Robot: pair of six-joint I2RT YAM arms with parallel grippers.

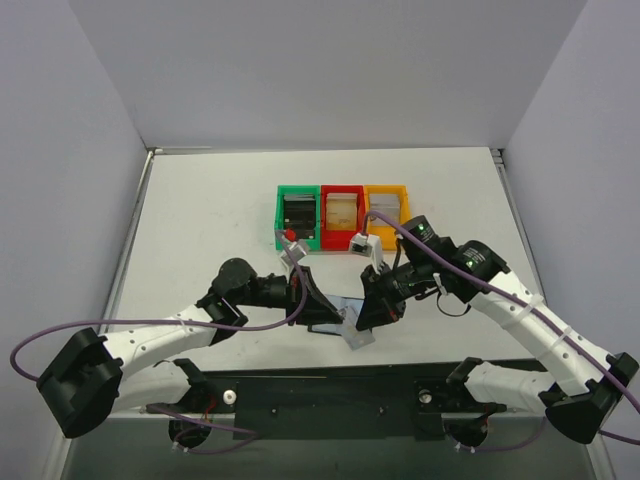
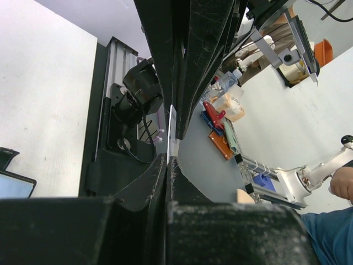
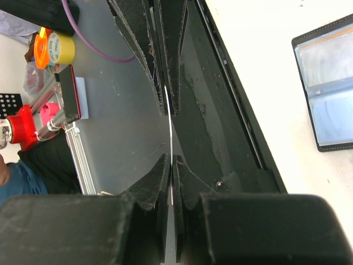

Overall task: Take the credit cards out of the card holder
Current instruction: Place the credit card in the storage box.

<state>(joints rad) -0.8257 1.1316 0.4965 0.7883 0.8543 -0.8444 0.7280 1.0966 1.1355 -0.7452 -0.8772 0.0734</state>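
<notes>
Green bin (image 1: 281, 215), red bin (image 1: 343, 188), yellow bin (image 1: 387, 188) stand in a row.

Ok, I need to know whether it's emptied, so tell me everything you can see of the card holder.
The card holder is a black, leather-like bifold with a stitched border. It lies open and flat on the white table, glossy grey-blue pockets facing up, toward the table's near edge. The right wrist view shows only part of it, nothing touching that part; whether cards are inside cannot be told.
</notes>
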